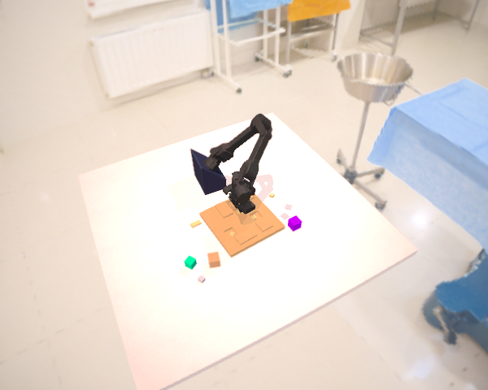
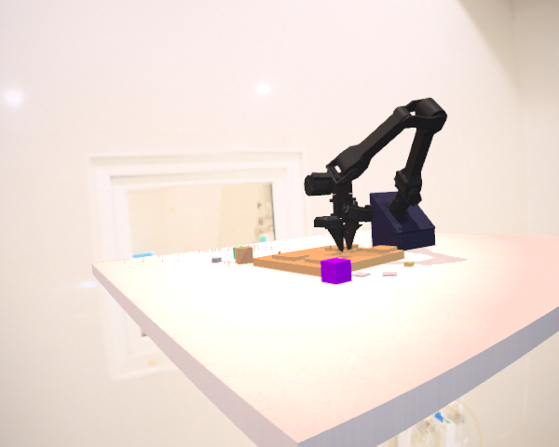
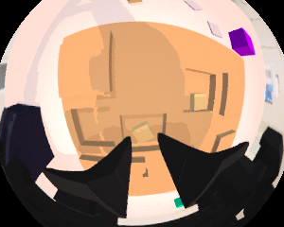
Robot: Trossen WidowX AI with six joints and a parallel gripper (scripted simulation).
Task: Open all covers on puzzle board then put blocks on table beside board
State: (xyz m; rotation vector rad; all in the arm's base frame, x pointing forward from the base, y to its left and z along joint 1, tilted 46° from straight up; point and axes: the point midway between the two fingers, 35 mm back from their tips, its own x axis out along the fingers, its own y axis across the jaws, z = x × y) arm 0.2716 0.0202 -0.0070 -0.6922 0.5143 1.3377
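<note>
Above the puzzle board (image 1: 252,239) (image 2: 289,262) (image 3: 147,52), the gripper (image 1: 246,211) (image 2: 346,250) (image 3: 144,137) points down with fingers parted partway and nothing between them, seemingly lined up so they can straddle the small yellowish piece (image 3: 142,132) that lies askew on the board just beyond the fingertips.

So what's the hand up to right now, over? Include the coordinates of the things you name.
Hand (image 1: 246,213) (image 2: 346,250) (image 3: 145,137) open, nothing gripped, low over orange puzzle board (image 1: 232,248) (image 2: 289,266) (image 3: 147,57). Small yellowish block (image 3: 143,132) just beyond fingertips. Purple cube (image 1: 294,223) (image 2: 336,270) (image 3: 241,42) beside board, not in the way.
</note>
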